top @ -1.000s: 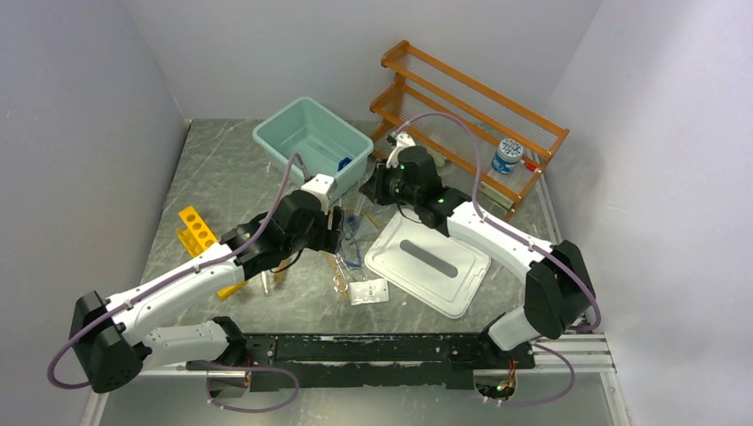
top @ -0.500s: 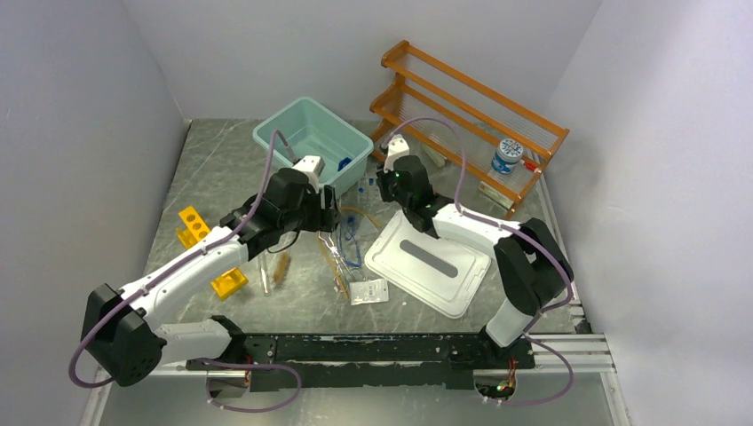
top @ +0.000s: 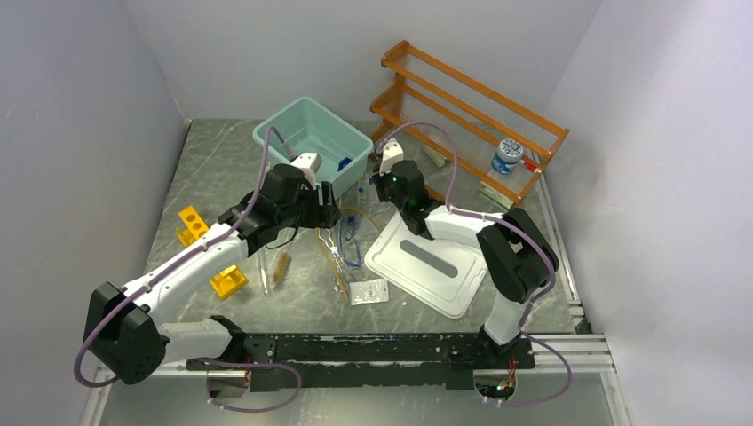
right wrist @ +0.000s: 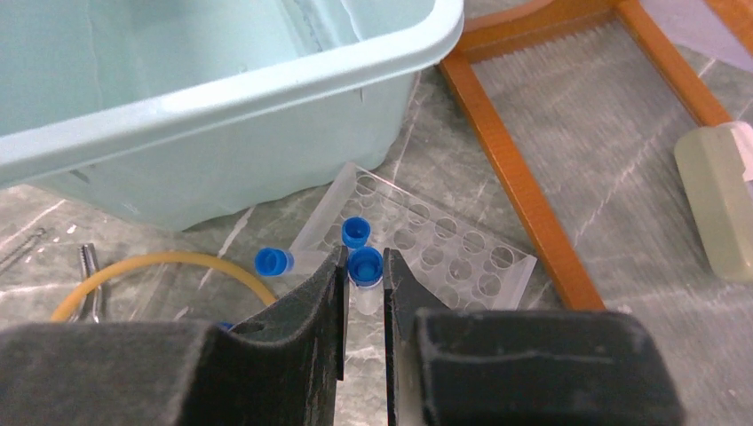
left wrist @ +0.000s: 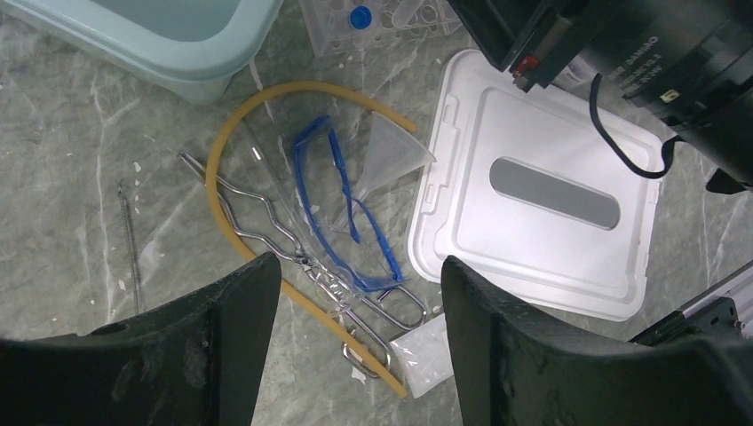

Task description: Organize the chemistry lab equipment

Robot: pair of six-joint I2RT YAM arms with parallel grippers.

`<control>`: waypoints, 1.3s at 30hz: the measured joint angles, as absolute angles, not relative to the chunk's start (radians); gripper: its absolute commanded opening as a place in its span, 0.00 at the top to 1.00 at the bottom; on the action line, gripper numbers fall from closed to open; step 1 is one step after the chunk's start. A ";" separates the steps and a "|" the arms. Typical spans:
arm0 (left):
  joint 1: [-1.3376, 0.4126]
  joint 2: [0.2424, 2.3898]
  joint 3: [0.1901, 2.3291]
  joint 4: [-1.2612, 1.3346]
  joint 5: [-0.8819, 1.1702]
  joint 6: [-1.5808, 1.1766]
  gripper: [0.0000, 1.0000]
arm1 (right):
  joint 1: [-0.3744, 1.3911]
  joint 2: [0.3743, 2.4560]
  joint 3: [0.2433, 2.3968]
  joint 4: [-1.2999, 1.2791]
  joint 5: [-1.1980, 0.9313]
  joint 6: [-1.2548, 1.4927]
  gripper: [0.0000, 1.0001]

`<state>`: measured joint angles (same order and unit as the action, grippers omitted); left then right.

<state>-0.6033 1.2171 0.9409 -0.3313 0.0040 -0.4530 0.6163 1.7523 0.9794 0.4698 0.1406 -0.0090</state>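
Right end effector (right wrist: 364,306): fingers narrowed, blue-capped vial (right wrist: 365,264) pinched upright at the tips, held over the near edge of a clear holed tray (right wrist: 444,253) just beside the teal bin (right wrist: 222,89).

Left end effector (left wrist: 360,275): spread wide, nothing held. Blue-framed goggles (left wrist: 342,204), amber rubber tubing (left wrist: 210,182) and metal tongs (left wrist: 266,226) are seen on the counter (left wrist: 71,177) beneath it.

Bright, even light from overhead leaves only faint, soft-edged shadows beneath the arms on the grey marbled counter (top: 213,160). The white rectangular plastic lid (left wrist: 550,133) verges on washed-out, and the pale teal plastic bin (right wrist: 266,80) has a mild sheen along its rim. Close to the lens, the left end effector (left wrist: 359,284) and right end effector (right wrist: 364,293) are dark and blurred, while the blue-capped clear vial (right wrist: 365,264) is crisp.
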 measured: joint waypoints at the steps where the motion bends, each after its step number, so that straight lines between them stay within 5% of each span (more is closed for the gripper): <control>1: -0.603 1.217 0.941 -0.331 0.005 -0.453 0.30 | 0.615 1.761 0.979 0.471 0.141 -0.009 0.88; 29: -0.597 1.216 0.921 -0.319 0.005 -0.453 0.30 | 0.599 1.859 0.961 0.566 0.127 -0.005 0.87; 39: -0.597 1.214 0.920 -0.319 0.005 -0.452 0.31 | 0.597 1.860 0.933 0.603 0.123 -0.006 0.80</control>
<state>-0.5968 1.2144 0.9203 -0.3195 0.0048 -0.4522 0.5972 1.8595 0.9329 0.6029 0.1230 -0.0063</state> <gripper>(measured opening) 0.698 0.192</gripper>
